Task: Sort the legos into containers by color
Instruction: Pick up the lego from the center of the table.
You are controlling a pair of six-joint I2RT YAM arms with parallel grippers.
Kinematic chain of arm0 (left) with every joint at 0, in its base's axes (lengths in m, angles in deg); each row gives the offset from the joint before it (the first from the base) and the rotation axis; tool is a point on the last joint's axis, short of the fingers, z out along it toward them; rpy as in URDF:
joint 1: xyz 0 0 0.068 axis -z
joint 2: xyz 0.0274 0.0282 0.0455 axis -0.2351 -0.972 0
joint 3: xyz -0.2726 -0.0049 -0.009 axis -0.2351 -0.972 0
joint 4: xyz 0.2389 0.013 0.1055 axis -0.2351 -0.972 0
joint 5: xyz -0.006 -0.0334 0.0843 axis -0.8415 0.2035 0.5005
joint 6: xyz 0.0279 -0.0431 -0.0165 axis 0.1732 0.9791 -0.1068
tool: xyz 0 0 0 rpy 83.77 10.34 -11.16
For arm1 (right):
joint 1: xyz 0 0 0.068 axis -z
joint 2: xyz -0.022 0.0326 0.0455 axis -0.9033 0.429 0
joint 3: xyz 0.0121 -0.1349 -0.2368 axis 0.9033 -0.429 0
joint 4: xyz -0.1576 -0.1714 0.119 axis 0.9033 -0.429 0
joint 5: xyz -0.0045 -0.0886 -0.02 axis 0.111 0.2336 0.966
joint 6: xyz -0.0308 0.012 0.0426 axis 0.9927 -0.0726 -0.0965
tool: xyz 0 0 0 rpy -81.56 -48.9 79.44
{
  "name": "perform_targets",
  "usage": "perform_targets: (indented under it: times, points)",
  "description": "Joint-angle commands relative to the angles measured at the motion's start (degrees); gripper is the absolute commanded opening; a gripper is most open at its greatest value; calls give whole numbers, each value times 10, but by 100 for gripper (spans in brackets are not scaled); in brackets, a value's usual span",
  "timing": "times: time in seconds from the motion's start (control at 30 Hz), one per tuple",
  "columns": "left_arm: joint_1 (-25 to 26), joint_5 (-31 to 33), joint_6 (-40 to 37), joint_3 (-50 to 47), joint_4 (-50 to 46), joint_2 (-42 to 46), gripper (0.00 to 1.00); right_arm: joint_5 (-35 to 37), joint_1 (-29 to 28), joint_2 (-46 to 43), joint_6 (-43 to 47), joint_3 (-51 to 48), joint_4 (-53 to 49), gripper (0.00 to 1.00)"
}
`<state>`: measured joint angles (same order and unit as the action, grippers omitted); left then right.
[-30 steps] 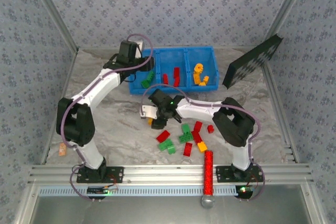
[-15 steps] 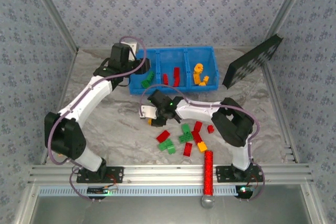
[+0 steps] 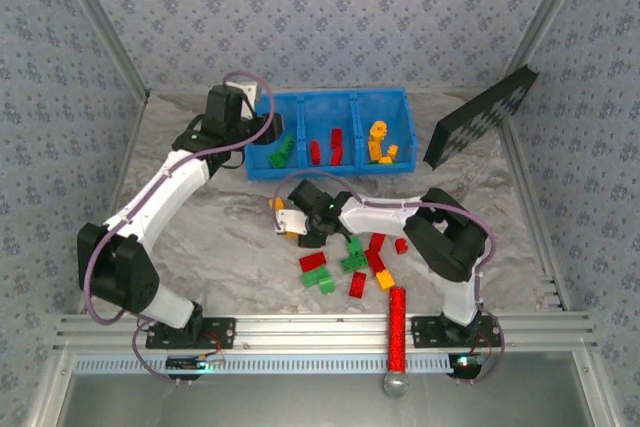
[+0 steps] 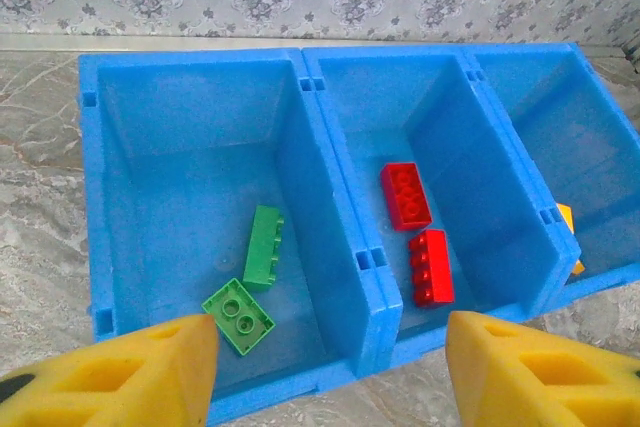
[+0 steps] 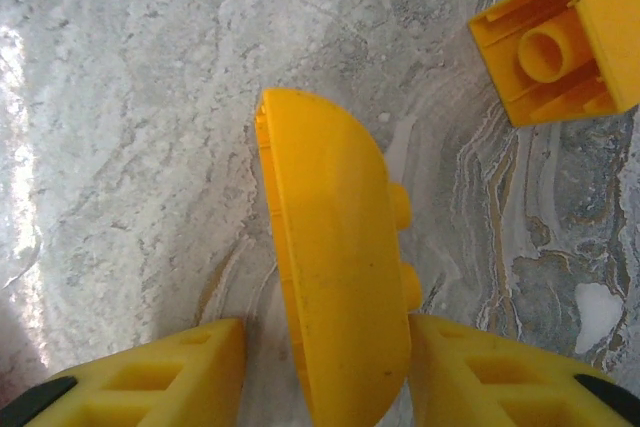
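Note:
The blue three-part bin (image 3: 330, 95) (image 4: 190, 55) stands at the back. Two green legos (image 4: 265, 245) lie in its left part, three red ones (image 4: 405, 195) in the middle, and orange ones (image 3: 380, 142) on the right. My left gripper (image 3: 262, 133) (image 4: 330, 367) hangs open and empty over the bin's near edge. My right gripper (image 3: 291, 226) (image 5: 325, 347) stands low over the table, jaws either side of a curved yellow brick (image 5: 335, 277). The right finger touches the brick, and a strip of table shows at the left finger. Another yellow brick (image 5: 560, 37) (image 3: 276, 204) lies on its side just beyond.
Loose red (image 3: 311, 260), green (image 3: 353, 252) and orange (image 3: 385, 280) bricks lie scattered right of my right gripper. A red glittery cylinder (image 3: 398, 327) lies across the front rail. A black dotted panel (image 3: 480, 117) leans at the back right. Patterned walls close in the sides.
My left arm has risen a little, still over the bin's left part. The right gripper has narrowed around the yellow brick and shifted slightly, uncovering the other yellow brick.

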<state>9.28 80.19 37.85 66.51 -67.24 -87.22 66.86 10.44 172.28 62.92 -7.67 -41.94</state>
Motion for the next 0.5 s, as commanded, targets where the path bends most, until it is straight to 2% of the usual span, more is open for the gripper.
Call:
perform_targets:
  times: [0.0, 0.47]
  points:
    - [0, 8, -9, -2, -3, 23, 62, 10, -2, 12, 2, 8, 0, 49]
    - [0, 20, -18, -37, -31, 73, 63, 0, -11, 37, 10, 56, 5, 57]
